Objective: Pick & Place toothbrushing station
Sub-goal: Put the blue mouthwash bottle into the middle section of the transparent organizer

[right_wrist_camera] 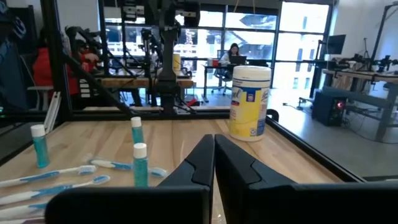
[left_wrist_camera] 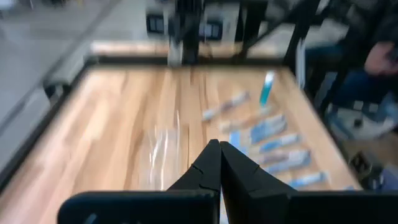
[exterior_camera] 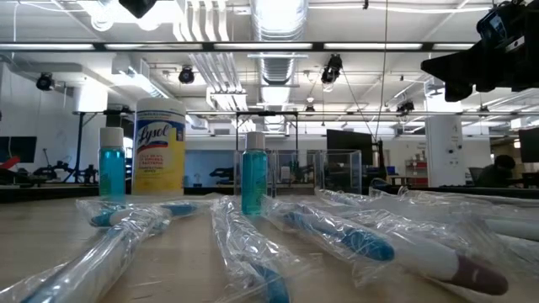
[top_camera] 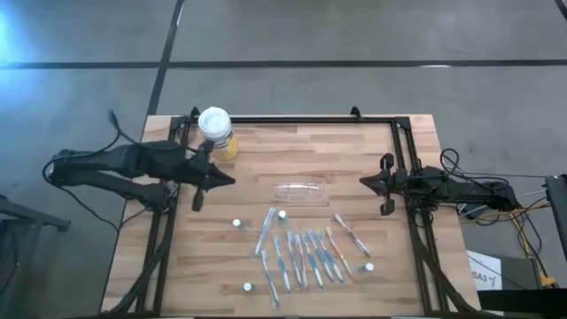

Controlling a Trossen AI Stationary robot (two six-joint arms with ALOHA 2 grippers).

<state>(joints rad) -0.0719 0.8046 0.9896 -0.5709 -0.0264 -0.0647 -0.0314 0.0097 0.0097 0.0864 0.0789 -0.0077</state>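
**Inspector:** Wrapped toothbrushes [exterior_camera: 337, 236] lie closest to the low camera, each in clear film, with small blue-filled, white-capped bottles [exterior_camera: 253, 181] standing among them.

**Clerk:** And from above?

**Inspector:** Toothbrushes fan out across the wooden bench [top_camera: 177, 275] toward six o'clock. At centre stands the clear plastic holder [top_camera: 298, 192], upright, just beyond the fan at twelve o'clock. White-capped bottles dot the spread at roughly eight, seven and four o'clock.

**Clerk:** Grippers?

**Inspector:** Left gripper [top_camera: 229, 180] hangs at nine o'clock of the holder, fingers clenched together on nothing, apart from it. Right gripper [top_camera: 364, 182] sits at three o'clock near the bench edge, likewise clenched and empty.

**Clerk:** Anything else?

**Inspector:** Yellow Lysol wipes canister [top_camera: 216, 133], white lid, upright at eleven o'clock beside the left arm.
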